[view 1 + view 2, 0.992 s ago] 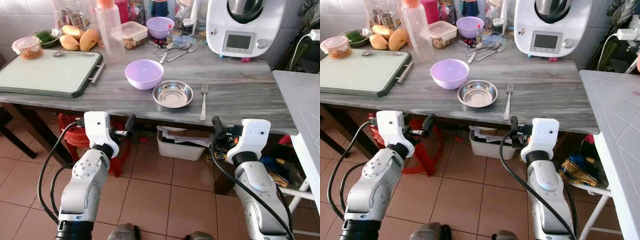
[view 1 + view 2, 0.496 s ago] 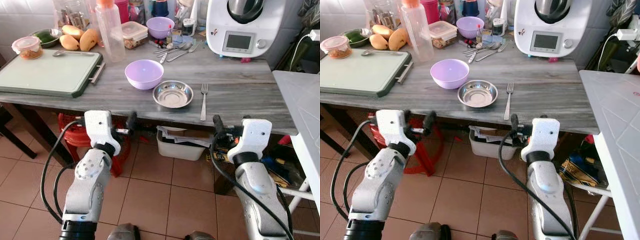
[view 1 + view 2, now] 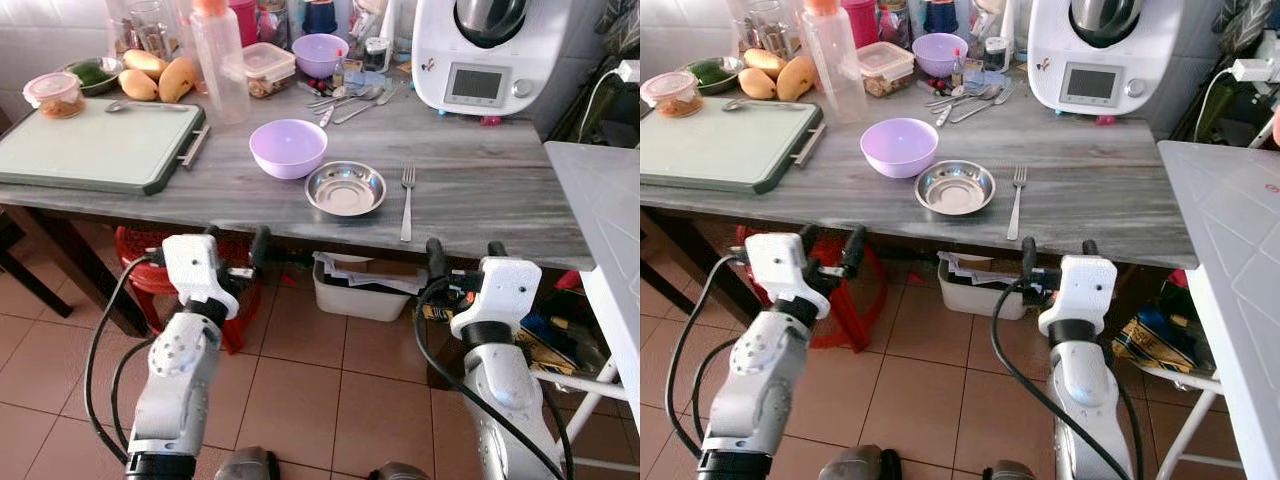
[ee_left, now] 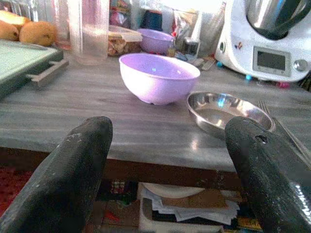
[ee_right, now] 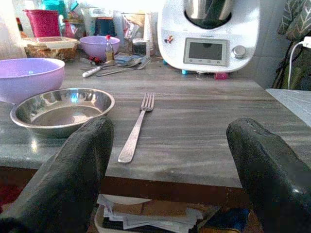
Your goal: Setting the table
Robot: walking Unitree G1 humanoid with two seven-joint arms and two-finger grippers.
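1. My left gripper (image 3: pixel 236 240) sits just off and above the front edge of the grey table (image 3: pixel 480 190), level with the purple bowl. Its two black fingers (image 4: pixel 73 174) are spread wide with nothing between them.
2. My right gripper (image 3: pixel 466 254) hangs at the same height just off the table's front edge, roughly in line with the fork. Its fingers (image 5: pixel 77 170) are also spread apart and hold nothing.
3. Through the left wrist camera I see the purple bowl (image 4: pixel 159 77) straight ahead on the tabletop, with the steel dish (image 4: pixel 228 110) just beside it.
4. Through the right wrist camera I see the fork (image 5: pixel 137 127) lying flat, tines pointing away from me, handle toward the table edge. The steel dish sits near it on the robot's left, not touching it.
5. From the head cameras, the bowl (image 3: pixel 288 147), the dish (image 3: pixel 345 188) and the fork (image 3: pixel 406 202) stand in a row near the front of the table, the bowl closest to the left arm.
6. Further left lies a green cutting board (image 3: pixel 95 145) with a spoon (image 3: pixel 140 106) at its far edge and a lidded tub (image 3: pixel 56 95) on its corner.
7. Behind the board I see mangoes (image 3: pixel 158 78), a clear bottle with an orange cap (image 3: pixel 220 60) and a food container (image 3: pixel 266 68).
8. At the back are a second purple bowl (image 3: pixel 320 52), loose cutlery (image 3: pixel 350 100) and a white kitchen machine (image 3: pixel 495 50).
9. Under the table stand a red stool (image 3: pixel 150 272) and a white bin of papers (image 3: pixel 360 290) on the tiled floor (image 3: pixel 300 400).
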